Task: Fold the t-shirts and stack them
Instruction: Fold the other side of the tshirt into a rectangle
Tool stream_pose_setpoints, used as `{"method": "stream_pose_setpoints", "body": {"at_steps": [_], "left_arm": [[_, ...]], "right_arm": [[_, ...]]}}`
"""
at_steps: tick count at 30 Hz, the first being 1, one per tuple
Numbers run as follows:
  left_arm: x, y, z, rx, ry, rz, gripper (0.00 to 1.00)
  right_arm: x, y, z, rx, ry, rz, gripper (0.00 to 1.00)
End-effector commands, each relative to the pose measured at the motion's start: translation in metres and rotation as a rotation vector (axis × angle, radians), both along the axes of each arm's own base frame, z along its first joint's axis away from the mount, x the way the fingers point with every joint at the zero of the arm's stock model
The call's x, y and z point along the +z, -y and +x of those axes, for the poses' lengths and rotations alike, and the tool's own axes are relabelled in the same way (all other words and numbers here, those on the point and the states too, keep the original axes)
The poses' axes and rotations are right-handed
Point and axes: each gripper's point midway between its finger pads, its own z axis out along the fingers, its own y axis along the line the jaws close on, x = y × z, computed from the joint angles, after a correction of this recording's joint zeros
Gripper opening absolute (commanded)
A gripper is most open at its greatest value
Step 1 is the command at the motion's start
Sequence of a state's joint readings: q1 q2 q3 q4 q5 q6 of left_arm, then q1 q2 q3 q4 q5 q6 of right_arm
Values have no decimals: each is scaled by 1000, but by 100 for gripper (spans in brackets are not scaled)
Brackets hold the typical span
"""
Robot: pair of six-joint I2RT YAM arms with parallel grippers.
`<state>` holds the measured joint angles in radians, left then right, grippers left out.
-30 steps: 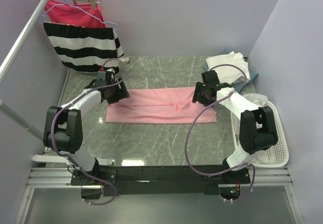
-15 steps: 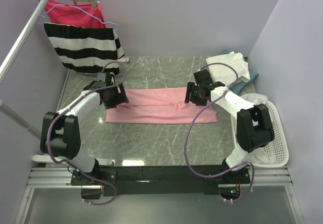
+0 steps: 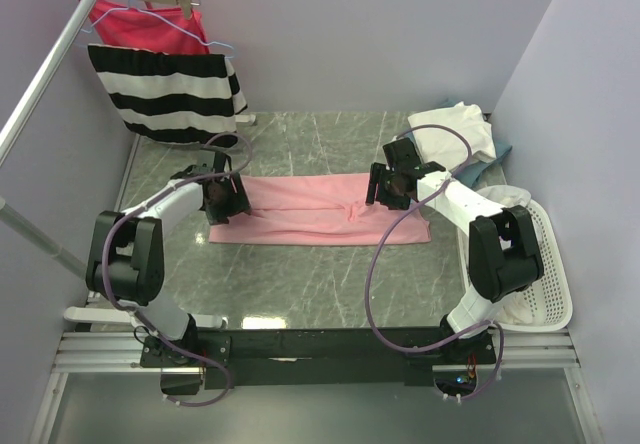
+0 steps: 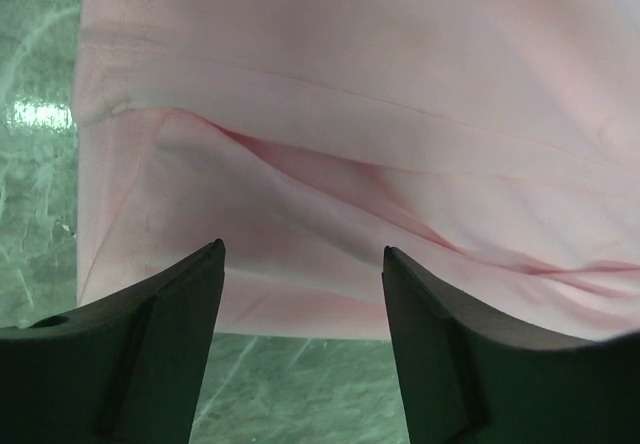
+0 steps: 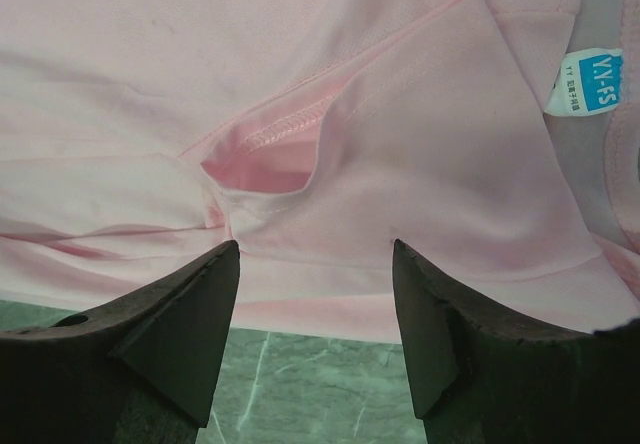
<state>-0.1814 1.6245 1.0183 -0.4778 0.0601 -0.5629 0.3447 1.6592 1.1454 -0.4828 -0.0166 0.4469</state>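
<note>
A light pink t-shirt (image 3: 320,209) lies on the green marble table (image 3: 300,284), folded into a long strip running left to right. My left gripper (image 3: 224,200) hovers open over its left end. In the left wrist view the dark fingers (image 4: 170,314) straddle the shirt's near edge (image 4: 330,314) with nothing between them. My right gripper (image 3: 385,188) is open above the right part of the strip. In the right wrist view a folded-in sleeve (image 5: 420,164) and a blue neck label (image 5: 590,82) lie just beyond the open gripper (image 5: 315,249). Cream-white t-shirts (image 3: 455,129) are piled at the back right over a blue one (image 3: 502,150).
A white laundry basket (image 3: 555,284) with pale cloth stands at the right edge. At the back left, a black-and-white striped garment (image 3: 165,94) and a magenta-red one (image 3: 140,19) hang from a rail (image 3: 50,69). Purple cables loop from both arms.
The left gripper has come a little nearer over the shirt's left end, its jaws slightly narrower. The right gripper shifted left along the strip, then held still. The shirt has not moved.
</note>
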Motion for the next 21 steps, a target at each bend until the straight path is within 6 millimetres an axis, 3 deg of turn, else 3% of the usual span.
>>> {"method": "stream_pose_setpoints", "body": {"at_steps": [1,7,10,11,15,21], "left_arm": [[9,1,18,24,39,9,65],[7,-4,22,39,31,36,57],[5,-10,21,54,26,66,39],[6,-10,20,56,23,70,27],[6,-13,15,56,16,83,5],[0,-14,9,46,-4,89,1]], "right_arm": [[4,-2,6,11,31,-10,69],[1,-2,5,15,23,-15,70],[0,-2,6,17,22,-17,70],[0,-2,5,19,21,-19,70],[-2,-1,6,20,18,-21,70],[-3,-1,7,23,19,-23,70]]}}
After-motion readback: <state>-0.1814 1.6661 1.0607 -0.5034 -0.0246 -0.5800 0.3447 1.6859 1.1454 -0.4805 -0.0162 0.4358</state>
